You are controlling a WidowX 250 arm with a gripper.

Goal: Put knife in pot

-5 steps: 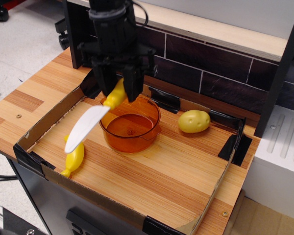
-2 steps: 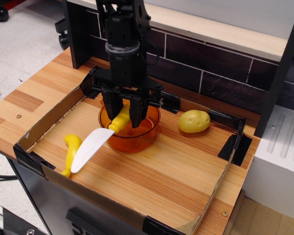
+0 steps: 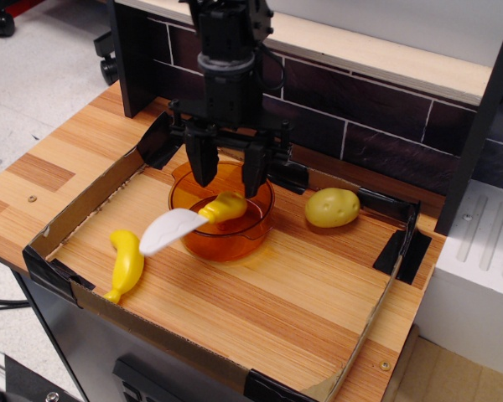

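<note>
The knife (image 3: pixel 193 219) lies with its yellow handle inside the transparent orange pot (image 3: pixel 222 219) and its white blade sticking out over the pot's left rim. My gripper (image 3: pixel 228 180) hangs just above the pot. Its two black fingers are spread apart and hold nothing. The handle sits below and between the fingers, apart from them.
A yellow banana (image 3: pixel 126 264) lies left of the pot near the cardboard tray's front wall (image 3: pixel 151 327). A yellow potato (image 3: pixel 332 207) lies right of the pot. A dark tiled wall (image 3: pixel 360 134) stands behind the tray.
The gripper has opened and let go of the knife, then risen slightly and shifted right. The knife handle has dropped into the pot, and the blade has tipped up onto the rim.
</note>
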